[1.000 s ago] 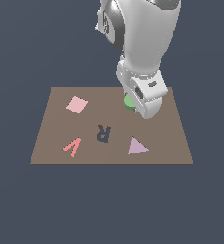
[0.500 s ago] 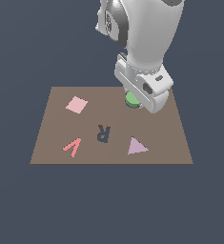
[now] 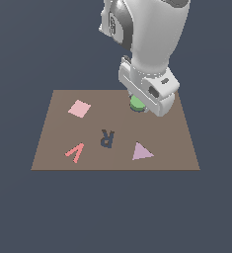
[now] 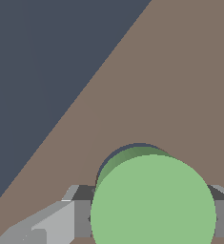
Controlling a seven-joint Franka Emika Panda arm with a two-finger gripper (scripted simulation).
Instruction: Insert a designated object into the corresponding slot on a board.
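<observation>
The small green round disc (image 4: 153, 202) fills the space between my gripper's two grey fingers (image 4: 80, 209), and my gripper (image 4: 151, 214) is shut on it. Around the disc's far edge curves the thin dark rim of the round slot (image 4: 114, 157); the rest of the slot is hidden under the disc. In the exterior view the disc (image 3: 136, 103) peeks out under the white hand, low over the brown board (image 3: 58, 148), toward the far side and the exterior view's right. I cannot tell how deep the disc sits in the slot.
On the board lie a pink square (image 3: 79, 108), a red V shape (image 3: 75, 152) and a lilac triangle (image 3: 141, 151); the dark letter R is an empty slot. The board's edge (image 4: 80, 107) meets dark floor in the wrist view.
The hand holding the disc has lifted slightly and shifted a little toward the exterior view's right since a second ago; over the last half second it has hardly moved.
</observation>
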